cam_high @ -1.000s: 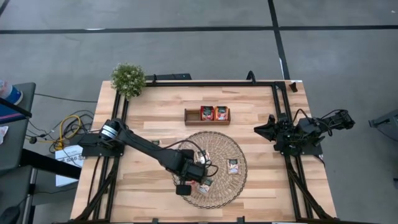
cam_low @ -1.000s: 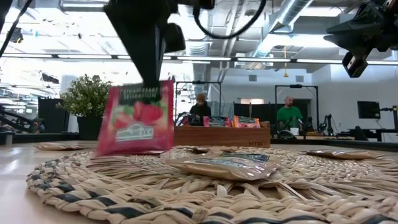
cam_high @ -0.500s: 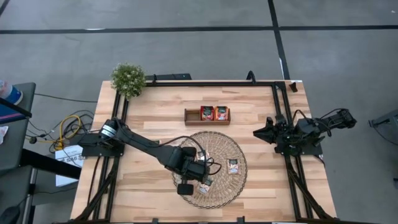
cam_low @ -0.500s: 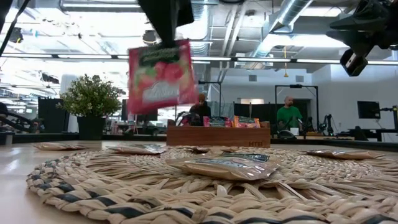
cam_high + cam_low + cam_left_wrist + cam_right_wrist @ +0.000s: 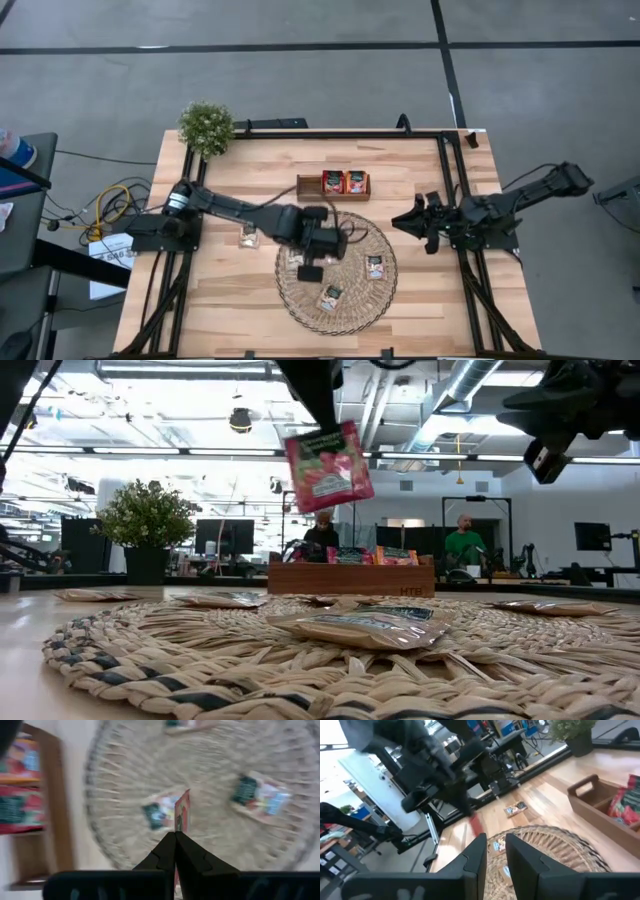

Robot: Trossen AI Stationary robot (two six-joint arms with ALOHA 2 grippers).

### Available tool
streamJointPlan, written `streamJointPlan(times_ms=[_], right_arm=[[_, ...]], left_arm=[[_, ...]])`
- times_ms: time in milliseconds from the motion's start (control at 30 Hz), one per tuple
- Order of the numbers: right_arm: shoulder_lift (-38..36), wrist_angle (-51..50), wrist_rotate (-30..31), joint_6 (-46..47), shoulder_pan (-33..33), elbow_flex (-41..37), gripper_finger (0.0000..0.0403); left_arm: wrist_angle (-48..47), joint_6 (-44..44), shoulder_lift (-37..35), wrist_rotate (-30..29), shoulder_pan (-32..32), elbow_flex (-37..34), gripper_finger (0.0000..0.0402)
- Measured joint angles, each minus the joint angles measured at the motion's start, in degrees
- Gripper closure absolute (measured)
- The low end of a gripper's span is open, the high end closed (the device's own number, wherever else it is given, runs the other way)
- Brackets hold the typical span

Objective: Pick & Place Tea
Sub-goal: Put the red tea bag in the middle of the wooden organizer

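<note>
While the left arm stretches across the table from its base at the left edge, its left gripper point(image 5: 322, 243) hangs above the upper left part of the wicker mat point(image 5: 385, 290), fingers pinched shut on a red sachet point(image 5: 328, 466) — in the low view the packet dangles tilted in the air, well clear of the mat, held by its dark green top band. The left wrist view shows the same sachet point(image 5: 181, 813) edge-on, standing out from the closed fingertips point(image 5: 167, 851).

Nearest in the low view, the mat's woven rim fills the foreground with one sachet point(image 5: 362, 627) lying flat on it. From above, four sachets rest on the mat: one near the lower middle point(image 5: 330, 297), one to the right point(image 5: 374, 267), one at the left point(image 5: 294, 260) partly under the arm, and one mostly hidden under the left gripper. Another sachet point(image 5: 247, 236) lies on the bare wooden table point(image 5: 230, 300) left of the mat, just beside the arm.

Beyond the mat stands the wooden tray point(image 5: 333, 186) — two red-orange sachets point(image 5: 343, 181) sit upright in its middle and right compartments; the left compartment shows bare wood.

The right gripper point(image 5: 418, 222) waits at the table's right side, pointing toward the mat, its fingers point(image 5: 476, 861) slightly parted and holding nothing. A potted plant point(image 5: 206, 127) stands at the far left corner.
</note>
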Motion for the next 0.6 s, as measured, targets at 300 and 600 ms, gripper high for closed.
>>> streamJointPlan(times_ms=[300,600], right_arm=[[7.3,4.4,-0.1,-0.2,-2.1,0.0,0.0339],[11.8,7.7,-3.7,-0.3,-8.1,0.0,0.0338]], left_arm=[[0.4,9.9,0.0,-2.3,8.1,0.2,0.0401],[4.7,17.1,0.0,-2.6,13.3,0.2,0.0401]])
